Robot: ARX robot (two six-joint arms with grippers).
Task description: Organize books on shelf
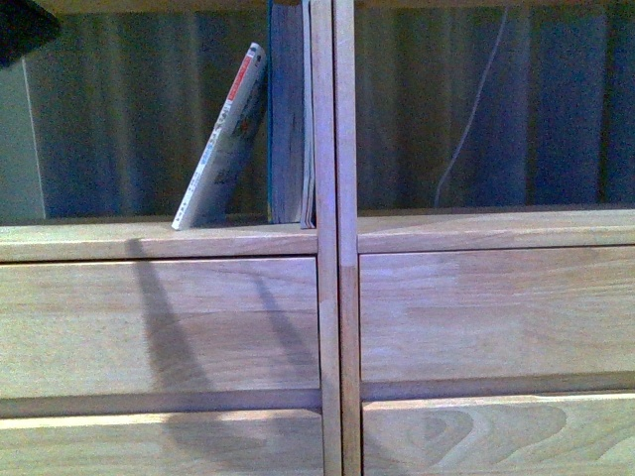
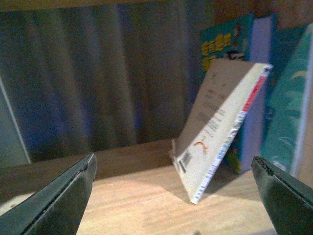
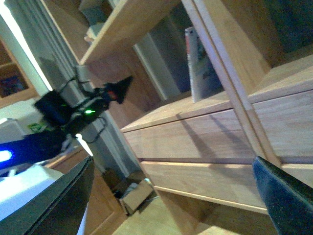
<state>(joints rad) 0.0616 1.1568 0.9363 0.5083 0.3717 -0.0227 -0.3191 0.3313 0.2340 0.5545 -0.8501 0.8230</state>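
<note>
Leaning rightward, the white softcover point(image 1: 220, 139) is being propped against the upright teal book point(image 1: 288, 119) at the right end of the shelf's point(image 1: 159, 241) left compartment | left gripper point(image 2: 176, 196) jaws are being held apart, empty | right gripper point(image 3: 171, 196) likewise.

Each tool point(image 2: 176, 196) has two dark, flat, wedge-shaped fingers point(image 2: 54, 200); the left arm point(image 3: 73, 110) is black with cables.
</note>
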